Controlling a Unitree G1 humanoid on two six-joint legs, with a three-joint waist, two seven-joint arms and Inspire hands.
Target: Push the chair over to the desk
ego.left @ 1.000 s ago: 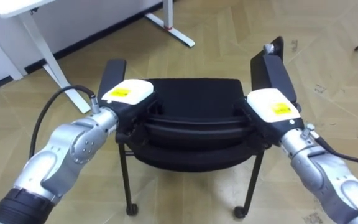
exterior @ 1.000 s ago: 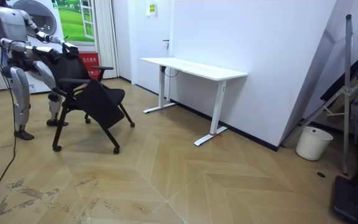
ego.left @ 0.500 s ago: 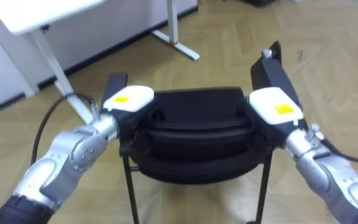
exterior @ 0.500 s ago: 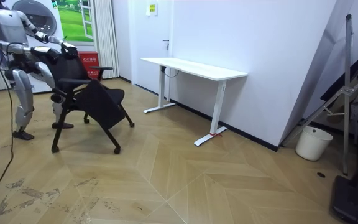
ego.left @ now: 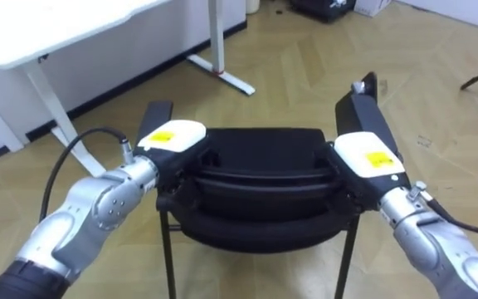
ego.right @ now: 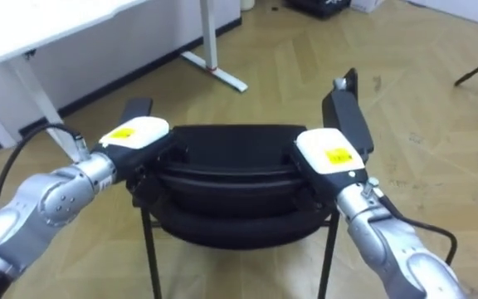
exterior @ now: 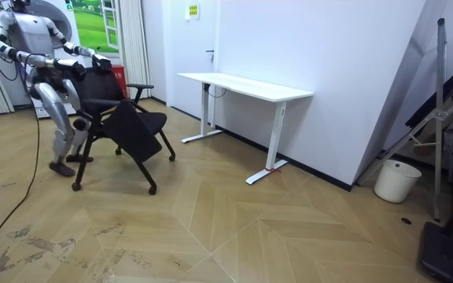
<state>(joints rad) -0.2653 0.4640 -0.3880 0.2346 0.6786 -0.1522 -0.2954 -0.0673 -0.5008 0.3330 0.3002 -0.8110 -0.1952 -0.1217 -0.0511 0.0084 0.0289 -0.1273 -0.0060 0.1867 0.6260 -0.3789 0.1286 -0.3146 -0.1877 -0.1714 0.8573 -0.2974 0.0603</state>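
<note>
Left hand [ego.left: 171,135] and right hand [ego.left: 370,155] rest on the two top corners of a black chair [ego.left: 260,178], its backrest spanning the gap between them and an armrest [ego.left: 362,104] jutting just beyond the right one; whether either hand grips cannot be told. A white desk [ego.left: 48,25] stands ahead of the left hand. The robot stands behind the chair on a wood floor [exterior: 250,228], at the room view's left.
</note>
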